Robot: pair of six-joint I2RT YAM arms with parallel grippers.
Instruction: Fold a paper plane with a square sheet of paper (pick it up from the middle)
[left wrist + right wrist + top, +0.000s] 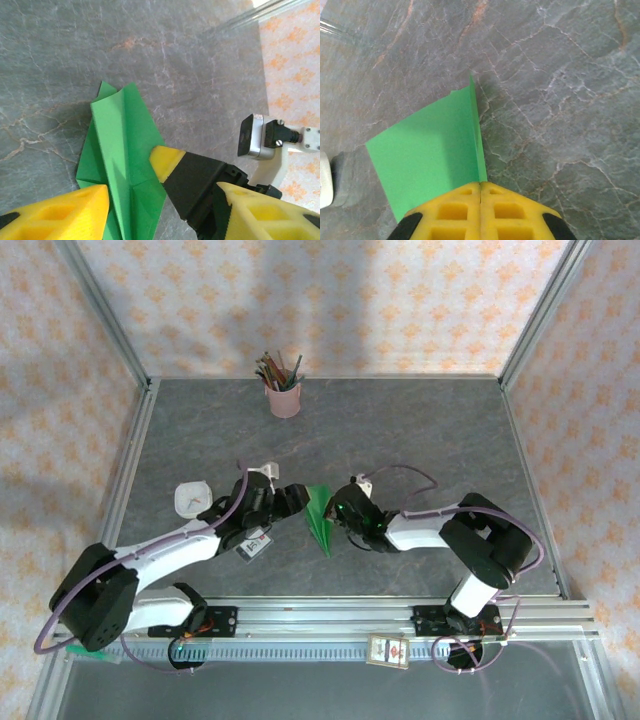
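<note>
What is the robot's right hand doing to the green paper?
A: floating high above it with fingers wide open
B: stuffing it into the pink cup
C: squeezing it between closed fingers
C: in the right wrist view, the right gripper is closed tight, with the edge of the green paper caught in the seam between its two yellow tips.

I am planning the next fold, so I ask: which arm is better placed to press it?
Probably the left. The right pincer is shut on the folded green paper and holds it. The left pincer is open close to it, free to press.
</note>
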